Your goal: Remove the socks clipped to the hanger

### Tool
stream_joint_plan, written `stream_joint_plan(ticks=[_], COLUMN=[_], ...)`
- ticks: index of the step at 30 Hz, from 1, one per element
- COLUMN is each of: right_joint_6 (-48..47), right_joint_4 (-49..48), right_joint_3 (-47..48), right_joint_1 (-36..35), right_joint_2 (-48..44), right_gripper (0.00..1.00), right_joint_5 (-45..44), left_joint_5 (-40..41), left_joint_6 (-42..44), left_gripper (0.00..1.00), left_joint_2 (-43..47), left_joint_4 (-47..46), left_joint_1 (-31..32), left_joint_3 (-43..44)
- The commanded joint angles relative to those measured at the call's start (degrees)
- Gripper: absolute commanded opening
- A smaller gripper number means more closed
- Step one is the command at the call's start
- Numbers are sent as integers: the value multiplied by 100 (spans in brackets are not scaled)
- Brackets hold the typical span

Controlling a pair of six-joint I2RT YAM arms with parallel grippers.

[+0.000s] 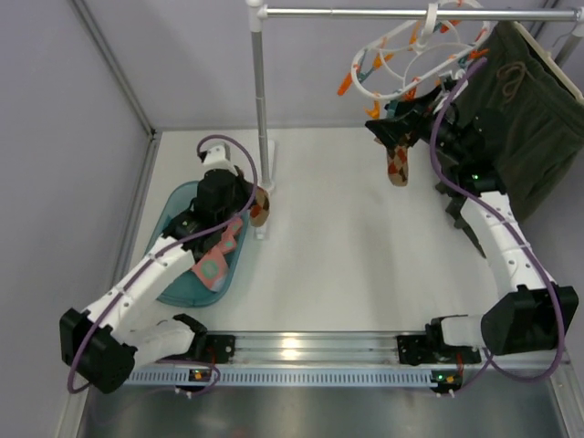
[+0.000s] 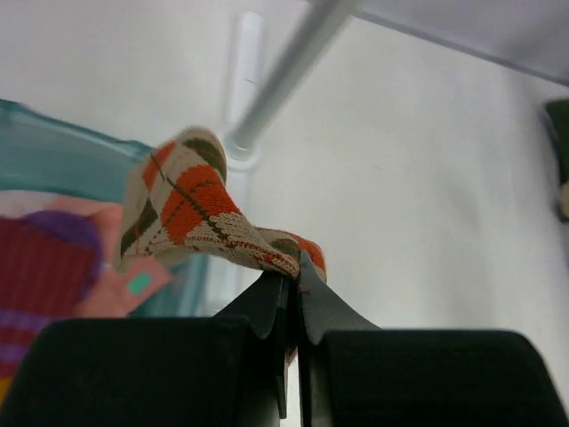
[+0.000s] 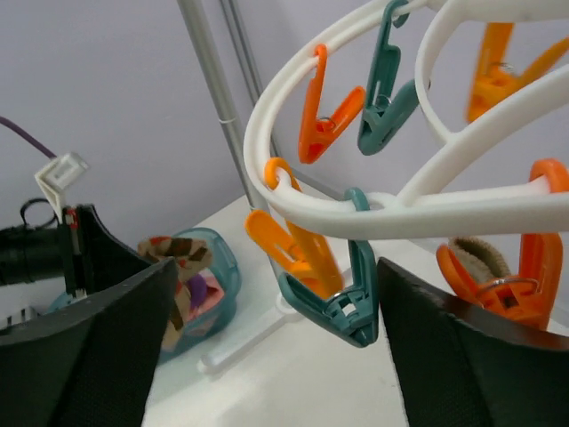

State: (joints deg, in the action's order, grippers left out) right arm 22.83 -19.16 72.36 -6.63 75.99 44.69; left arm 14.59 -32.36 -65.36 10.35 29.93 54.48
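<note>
Orange-and-brown sock (image 1: 262, 208) hangs from the left gripper (image 1: 248, 199) in the view from above. It is at the right edge of the blue tub (image 1: 173, 208), maybe not quite over it. If the gripper lets go here, the sock could land on the table (image 1: 347, 274) and not in the tub. Up at the rail (image 1: 411, 13), a second sock (image 1: 397, 166) dangles from the white hanger (image 1: 401, 57), and the right gripper (image 1: 399, 123) is right beside it. A big dark cloth (image 1: 529, 109) hangs close by and could get caught.

From the left wrist, the two fingers (image 2: 262, 311) are squeezed tight on one corner of the sock. That is only a little bit of sock, so it could slip out early. A pink sock (image 2: 107, 285) lies in the tub.

From the right wrist, the fingers (image 3: 98, 356) stand wide apart and hold nothing. A teal peg (image 3: 351, 307) shows between them, not the sock. Closing now would grab the peg and tug the whole hanger, making it swing or slide. A bit of sock shows in an orange peg (image 3: 533, 267) off to the right.
</note>
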Motion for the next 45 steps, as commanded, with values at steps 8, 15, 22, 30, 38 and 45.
stream_joint_plan(ticks=[8,15,22,30,38,45], right_joint_6=[-497,-771,-306,-279,-341,-665], right_joint_4=[1393,2521,2619,2251,795,-238], right_joint_3=[-845,-1619,-1918,-2024,-1384,-647], right_joint_1=[-22,74,601,1436,1648,1639], right_joint_2=[-1549,-2544,-2703,-2668,-1808,-1210], right_gripper=[99,99,99,99,100,99], right_joint_5=[-231,-1479,-2500,-2404,-446,698], left_joint_5=[2198,1337,308,299,-1312,-2172], left_joint_6=[-191,-587,-798,-500,-430,343], left_gripper=[0,8,75,99,99,99], left_joint_2=[902,-28,-381,1225,1773,1194], left_joint_4=[2744,2543,1901,2111,1665,-296], left_joint_1=[-926,-1701,-1930,-1921,-1851,185], left_joint_3=[179,-208,-588,-113,186,36])
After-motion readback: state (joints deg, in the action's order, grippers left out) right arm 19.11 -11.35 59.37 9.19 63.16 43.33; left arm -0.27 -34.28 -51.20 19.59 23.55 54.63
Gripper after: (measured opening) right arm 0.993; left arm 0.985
